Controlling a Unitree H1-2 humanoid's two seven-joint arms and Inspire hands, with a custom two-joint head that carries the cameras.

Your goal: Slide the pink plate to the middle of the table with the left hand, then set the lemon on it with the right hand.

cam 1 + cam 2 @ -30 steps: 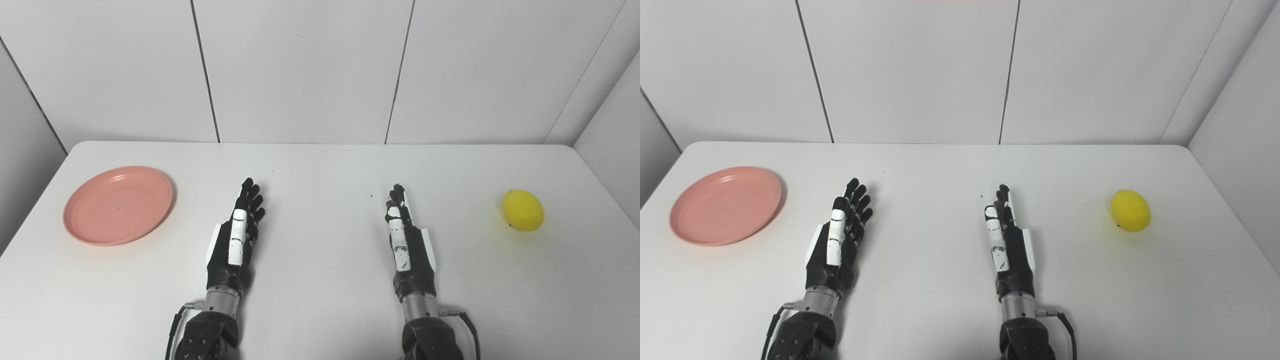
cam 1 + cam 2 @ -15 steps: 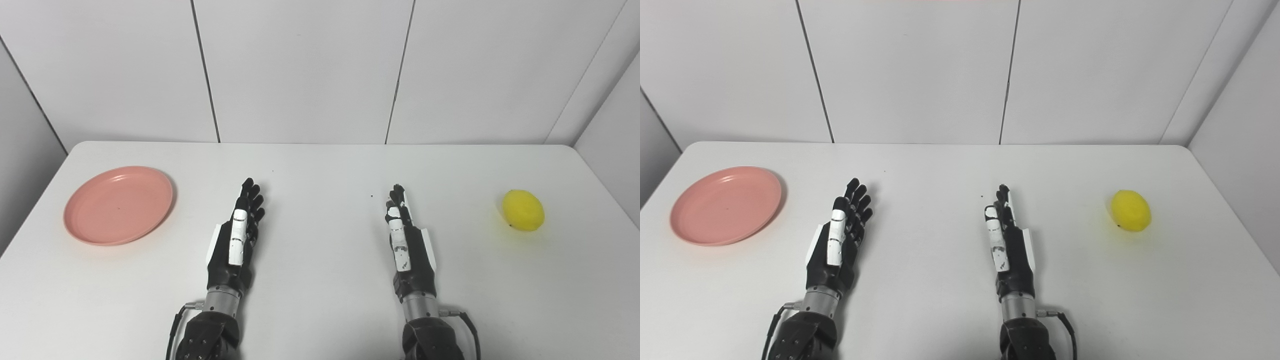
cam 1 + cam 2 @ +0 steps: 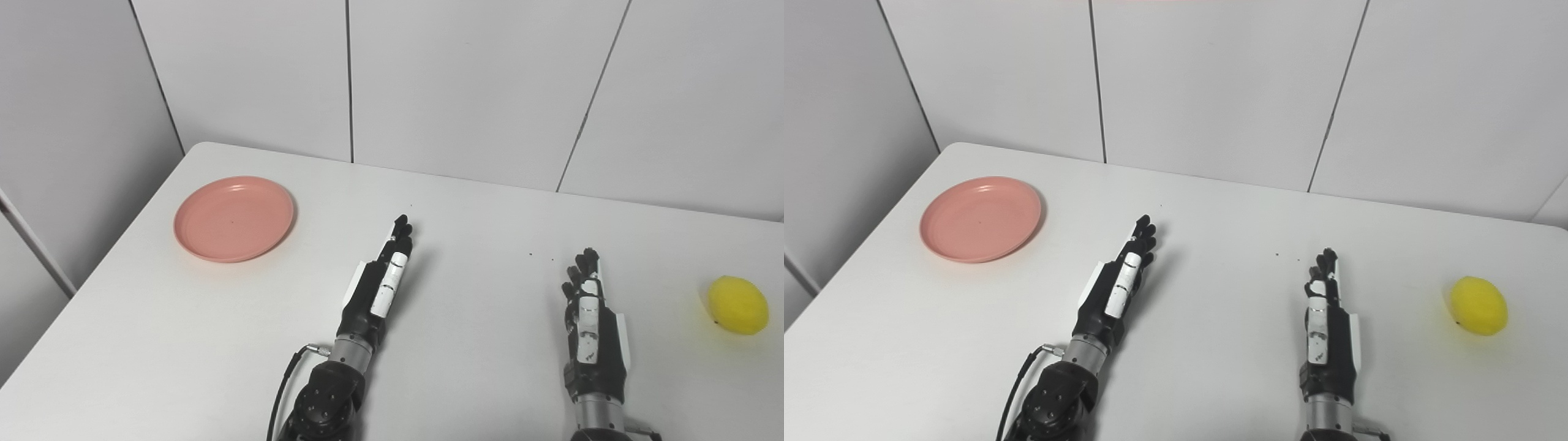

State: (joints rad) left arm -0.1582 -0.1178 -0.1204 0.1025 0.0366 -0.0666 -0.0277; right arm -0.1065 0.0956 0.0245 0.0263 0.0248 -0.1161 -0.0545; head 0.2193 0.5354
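At the lower centre of the frame you see the black left hand [image 3: 376, 288], its dark fingers [image 3: 401, 229] slim, with a white strip along the thumb and a white plate on its outer edge. A silver metal cuff joins it to a bulky black forearm dotted with small screws, and a black cable loops out beside the cuff. At the lower right, your black right hand [image 3: 591, 327] carries matching white markings, a silver cuff and a short cable.
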